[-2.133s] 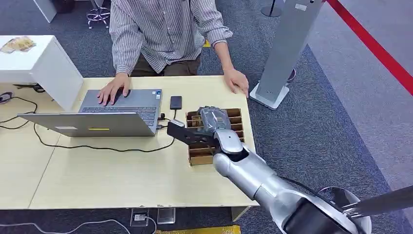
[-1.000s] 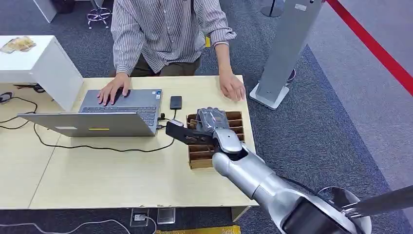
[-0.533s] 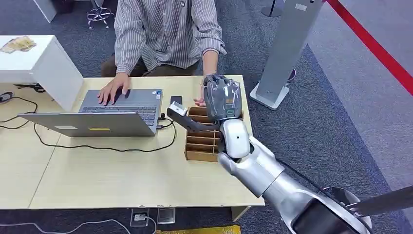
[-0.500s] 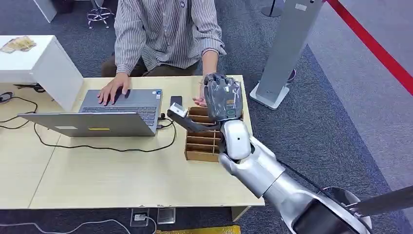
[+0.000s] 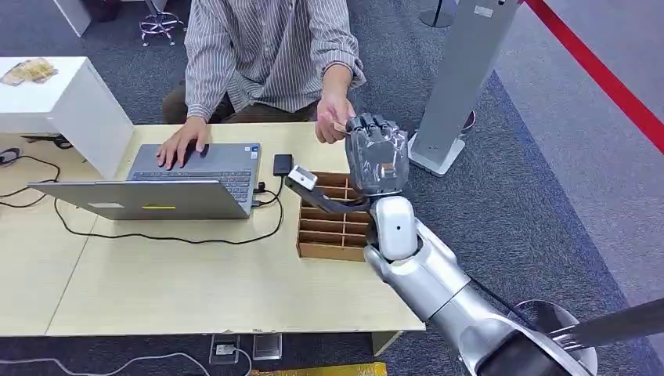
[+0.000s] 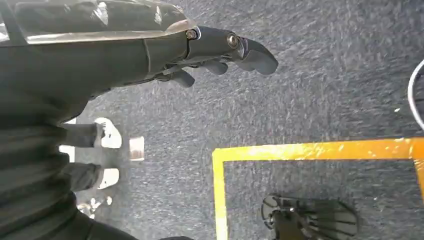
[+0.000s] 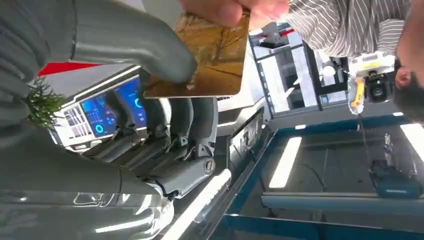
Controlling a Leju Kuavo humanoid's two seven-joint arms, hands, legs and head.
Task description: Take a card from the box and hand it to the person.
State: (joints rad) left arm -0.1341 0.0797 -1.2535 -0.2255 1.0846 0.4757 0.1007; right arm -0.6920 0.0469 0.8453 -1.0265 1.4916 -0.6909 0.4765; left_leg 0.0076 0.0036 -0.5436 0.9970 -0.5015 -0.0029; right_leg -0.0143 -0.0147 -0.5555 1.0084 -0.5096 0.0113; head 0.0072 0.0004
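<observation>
My right hand [image 5: 377,154] is raised above the far end of the brown partitioned card box [image 5: 332,228], palm away from me. In the right wrist view its thumb [image 7: 135,42] and fingers pinch a brown-gold card [image 7: 216,57]. The person's hand [image 5: 332,114] reaches across the table and holds the card's [image 5: 342,125] far edge; their fingertips [image 7: 235,10] are on it in the wrist view. My left hand [image 6: 200,47] hangs over grey carpet, fingers loosely extended, holding nothing.
An open laptop [image 5: 176,184] with the person's other hand on it and a black phone [image 5: 283,164] lie left of the box. A grey pillar [image 5: 462,78] stands right of the table [image 5: 196,282]. A white cabinet [image 5: 66,98] is at far left.
My right hand rose out of the box with the card and moved toward the person. The person's hand lifted off the table and took hold of the card's far edge.
</observation>
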